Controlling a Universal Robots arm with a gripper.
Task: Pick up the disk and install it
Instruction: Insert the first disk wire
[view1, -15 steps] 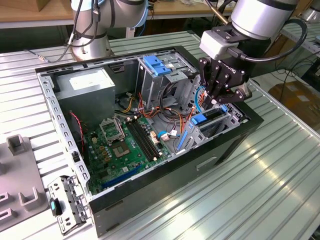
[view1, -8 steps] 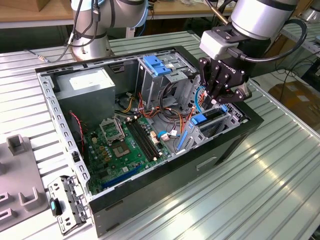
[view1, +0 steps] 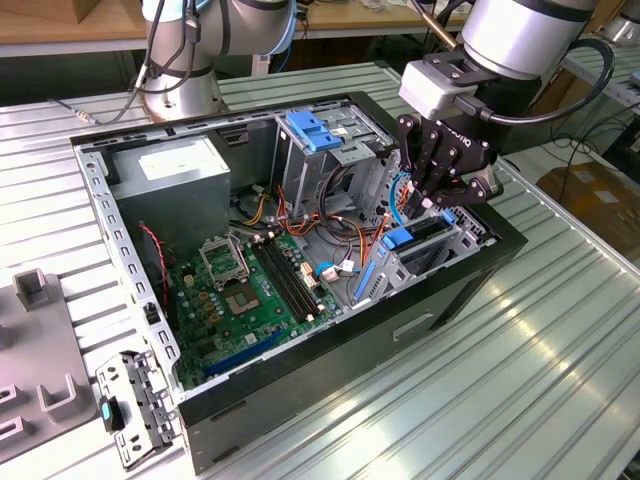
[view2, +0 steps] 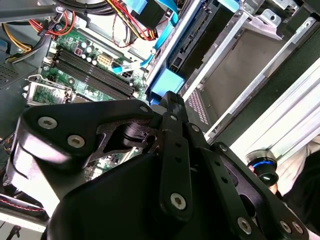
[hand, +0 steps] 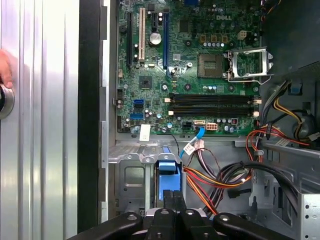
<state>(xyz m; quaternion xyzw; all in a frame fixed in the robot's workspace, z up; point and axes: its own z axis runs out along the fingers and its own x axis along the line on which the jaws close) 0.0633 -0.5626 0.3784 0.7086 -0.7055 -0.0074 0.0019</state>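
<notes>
Exterior view, two o'clock in the case (view1: 330, 345) — my closed hand (view1: 432, 203) touches the disk (view1: 399, 239), which looks nearly seated

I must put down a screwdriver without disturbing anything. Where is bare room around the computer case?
Free: the slatted table on the exterior view's right of the case. Crowded: the cables between motherboard and drive cage, where the gripper hangs. Toward the exterior view's left, a grey fixture and a bracket take the table.
</notes>
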